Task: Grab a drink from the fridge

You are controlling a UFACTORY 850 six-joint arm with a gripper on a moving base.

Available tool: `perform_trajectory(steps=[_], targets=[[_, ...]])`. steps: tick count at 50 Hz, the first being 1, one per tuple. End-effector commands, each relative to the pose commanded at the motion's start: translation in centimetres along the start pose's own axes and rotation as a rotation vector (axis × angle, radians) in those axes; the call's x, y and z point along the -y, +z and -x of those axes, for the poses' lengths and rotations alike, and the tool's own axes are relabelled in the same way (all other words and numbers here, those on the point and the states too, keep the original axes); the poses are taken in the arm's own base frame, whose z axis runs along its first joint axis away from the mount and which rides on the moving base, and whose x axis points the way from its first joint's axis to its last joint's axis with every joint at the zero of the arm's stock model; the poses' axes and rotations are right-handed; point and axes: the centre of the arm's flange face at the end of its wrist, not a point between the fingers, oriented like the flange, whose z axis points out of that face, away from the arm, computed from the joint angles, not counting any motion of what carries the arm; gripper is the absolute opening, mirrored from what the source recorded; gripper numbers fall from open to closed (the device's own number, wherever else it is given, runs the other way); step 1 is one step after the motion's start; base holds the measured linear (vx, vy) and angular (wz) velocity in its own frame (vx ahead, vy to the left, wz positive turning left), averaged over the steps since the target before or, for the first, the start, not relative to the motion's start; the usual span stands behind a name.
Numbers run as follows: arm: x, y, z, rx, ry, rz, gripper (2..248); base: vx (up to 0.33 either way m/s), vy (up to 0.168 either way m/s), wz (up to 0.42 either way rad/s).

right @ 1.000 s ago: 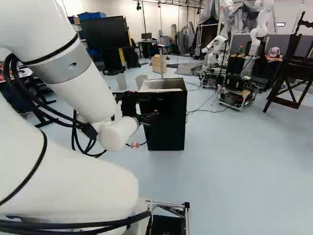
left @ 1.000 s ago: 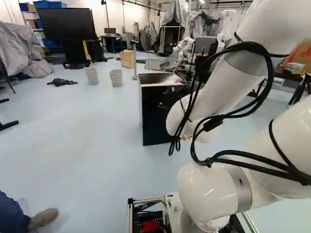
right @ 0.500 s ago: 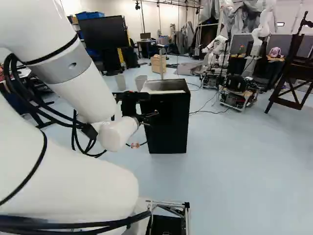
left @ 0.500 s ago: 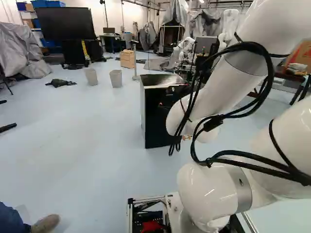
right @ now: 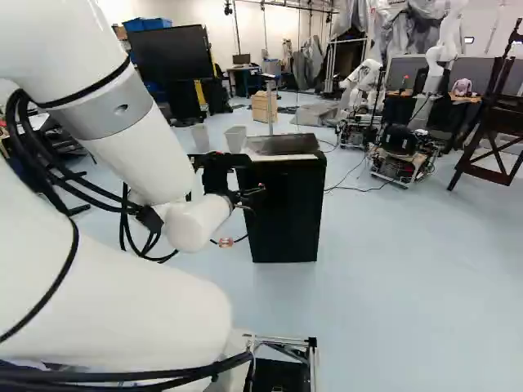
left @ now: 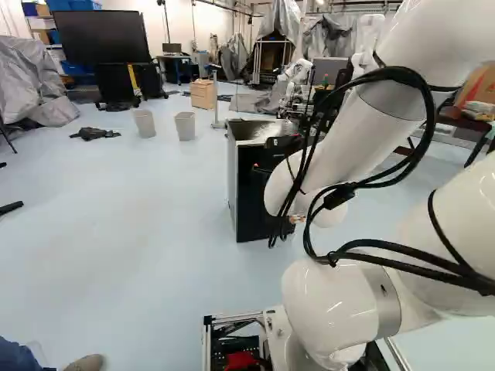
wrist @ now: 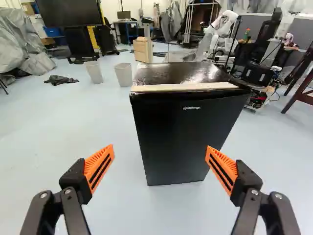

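Plainly, in the wrist view my jaws stood wide, nothing between them, the two orange pads (wrist: 99,167) well apart. The fridge (wrist: 181,139) was ahead of my gripper (wrist: 160,148), beyond the fingertips and a little towards my right finger, touching neither. It stood upright, its long axis running up from the floor (wrist: 115,210), its front facing me slightly askew. A pale strip (wrist: 183,87) ran along the front edge of its top, and I saw no handle sticking out. The door looked closed, so any drink was out of sight; I judged it to be inside. Past the fridge, on my left finger's side, stood two bins (wrist: 123,74).

In the left base view my arm (left: 332,139) and its cables (left: 425,112) covered part of the fridge, and the fingers were too hidden to read there. The fridge lay beyond them, ahead of the base.

In the right base view the gripper's dark body overlapped the near side of the fridge's front; that view alone could not give me the gap.

I took the step in hand to be lining up with the door. The next move seemed to call for easing forward and across to an edge I could pull. Which edge swung free I could not tell; pushing at the flat front might only shove the fridge back.
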Motion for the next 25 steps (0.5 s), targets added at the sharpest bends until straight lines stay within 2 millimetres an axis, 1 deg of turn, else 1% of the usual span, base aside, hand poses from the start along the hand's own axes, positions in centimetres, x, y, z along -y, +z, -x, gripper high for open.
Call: perform_trajectory(steps=[25], targets=[[0.0, 0.0, 0.0, 0.0, 0.0, 0.0, 247, 0.106, 0.083, -0.021]])
